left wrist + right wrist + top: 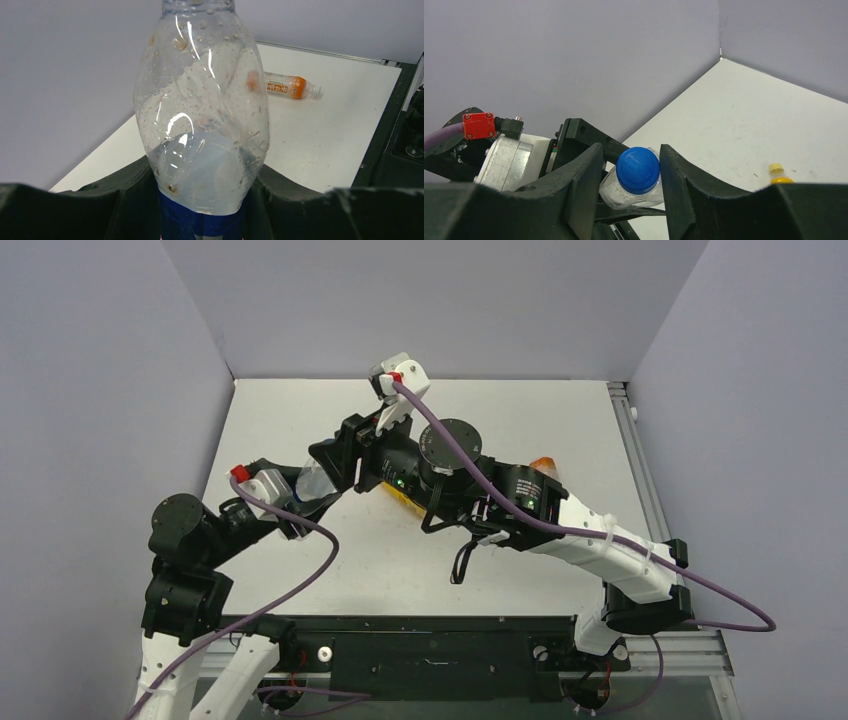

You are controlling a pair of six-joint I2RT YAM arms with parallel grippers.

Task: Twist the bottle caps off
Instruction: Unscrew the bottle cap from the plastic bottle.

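Observation:
My left gripper (202, 212) is shut on the lower body of the clear bottle with the blue label (200, 115), and holds it tilted above the table (318, 483). The bottle's blue cap (638, 170) sits between the fingers of my right gripper (631, 156). The right finger (679, 180) touches the cap, while a narrow gap shows at the left finger, so these jaws stand open round it. In the top view the right gripper (345, 465) meets the left gripper (300, 502) at the bottle's neck.
An orange drink bottle (285, 86) lies on its side further right on the table (545, 465). A yellow cap (776, 169) on a yellow bottle peeks out at the right; that bottle lies partly under my right arm (397, 496). Grey walls enclose the table.

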